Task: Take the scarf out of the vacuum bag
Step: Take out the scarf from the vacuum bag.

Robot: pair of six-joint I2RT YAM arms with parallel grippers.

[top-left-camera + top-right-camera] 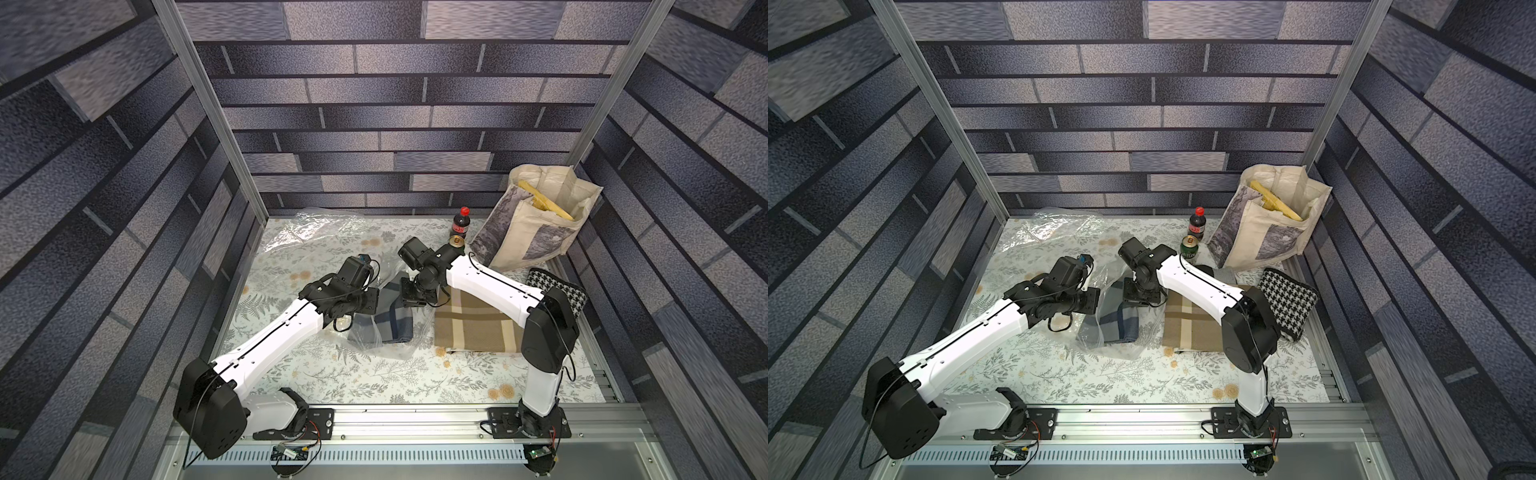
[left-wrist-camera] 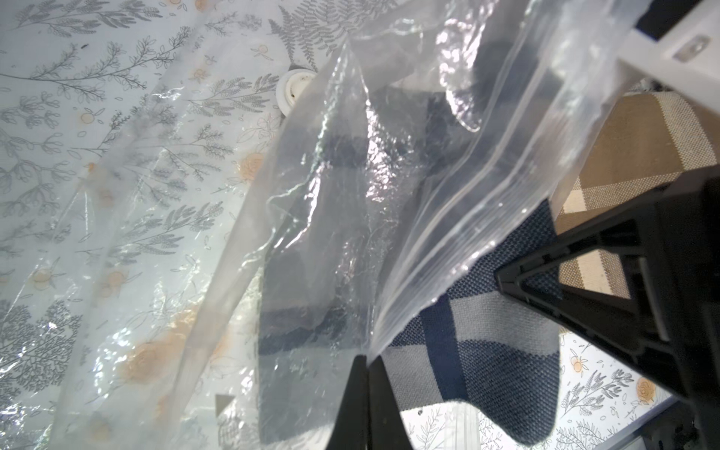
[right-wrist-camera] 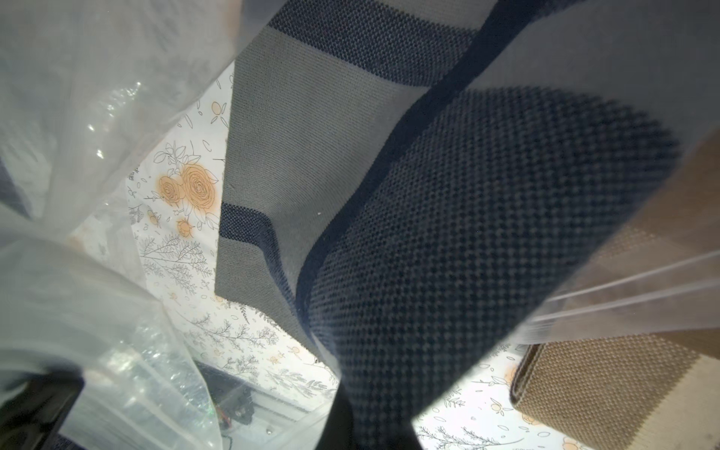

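**Finding 1.** The left claw (image 2: 368, 362) is pressed together on the zip rim of the bag (image 2: 319, 218), pinching plastic only. Judged purpose: to anchor the mouth and hold it raised, so the bag does not travel with the cloth.

**Finding 2.** The right claw (image 3: 343, 413) is pressed together on the scarf (image 3: 487, 233), pinching a fold of the dark-blue weave at its lifted end. The cloth drapes down from the grip. Judged purpose: to draw the scarf out through the mouth while the other arm resists.

**Finding 3.** The scarf lies mid-tabletop (image 1: 374, 386), between the two claws in both top views, and is partway out of the bag. In the left wrist view the part beyond the zip rim shows bare weave. The rest sits behind film, towards the valve (image 2: 292, 91), and that end of the bag rests on the tabletop.

**Finding 4.** A folded tan scarf (image 1: 473, 328) lies just beside the bag, under the right arm and near the likely line of pull. A second clear bag (image 1: 307, 228) lies well apart at the back. Neither is gripped.

**Assessment.** Extraction appears roughly half done.

**Risks.**
- The film may cling to the weave and lift with it.
- The slick rim may slip from the left pinch.
- The trailing end may drag across the tan scarf.
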